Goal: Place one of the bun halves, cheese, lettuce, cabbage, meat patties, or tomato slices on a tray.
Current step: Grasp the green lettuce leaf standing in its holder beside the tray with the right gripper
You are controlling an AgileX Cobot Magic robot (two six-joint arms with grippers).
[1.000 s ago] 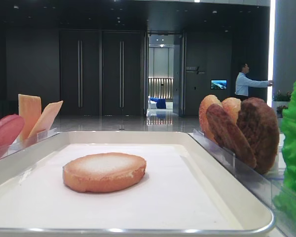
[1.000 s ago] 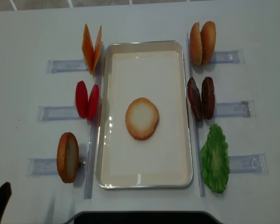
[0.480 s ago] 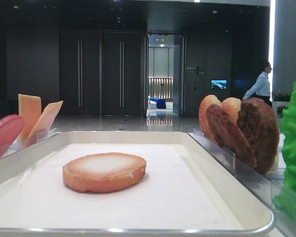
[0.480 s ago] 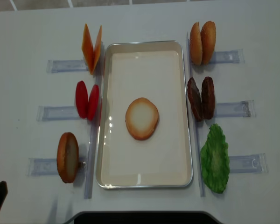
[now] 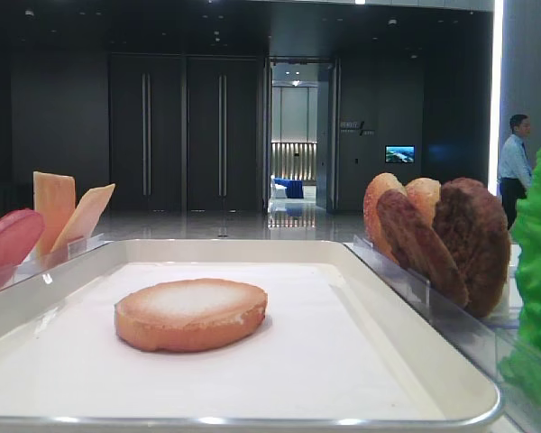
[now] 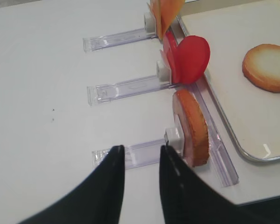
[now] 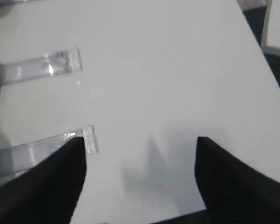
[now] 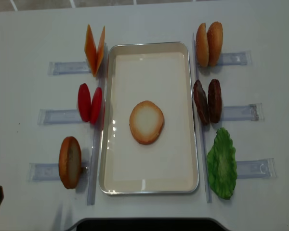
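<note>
A cream tray (image 8: 195,115) lies mid-table with one bun half (image 8: 146,121) flat inside it, also in the low view as bun half (image 5: 191,313). On the left stand cheese (image 8: 94,49), tomato slices (image 8: 89,103) and another bun half (image 8: 70,162). Two bun halves (image 8: 209,44), meat patties (image 8: 207,101) and lettuce (image 8: 222,163) line the right side. My left gripper (image 6: 140,149) hovers by the near-left holder beside the upright bun half (image 6: 192,127), jaws narrowly apart and empty. My right gripper (image 7: 140,140) is wide open over bare table. No cabbage shows.
Clear plastic holders (image 8: 55,116) stick out from both sides of the tray, two of them as holders (image 7: 42,67) near the right gripper. The table's right edge (image 7: 266,56) runs close by. A person (image 5: 514,162) stands far behind.
The left gripper's jaws have drawn closer together, and it has slipped further toward the lower left corner of the overhead view. The person in the background walked right.
</note>
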